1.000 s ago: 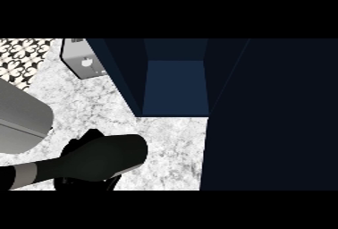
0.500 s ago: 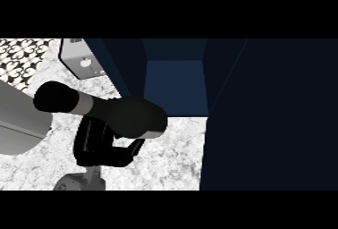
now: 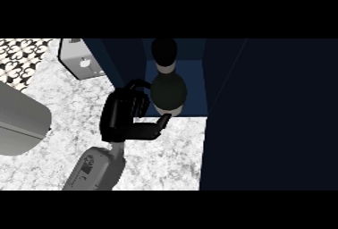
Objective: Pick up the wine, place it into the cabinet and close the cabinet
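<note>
- Marbled surface runs under a dark blue cabinet whose open bay faces the robot.
- One robot hand shows, at the view's left; which arm it belongs to I cannot tell for sure, though it reads as the left. Its fingers curl round the lower body of the wine, thumb hooked beneath.
- Wine sits at the mouth of the bay, neck pointing up, its base just over the cabinet's front edge.
- Risk: the bottle is only partly inside, so letting go now could tip it back onto the surface; its body is close to the left wall, which it could catch if pushed further.
- Half a second ago the bottle lay crosswise in front of the cabinet; now it is turned neck-up and has moved into the opening.
</note>
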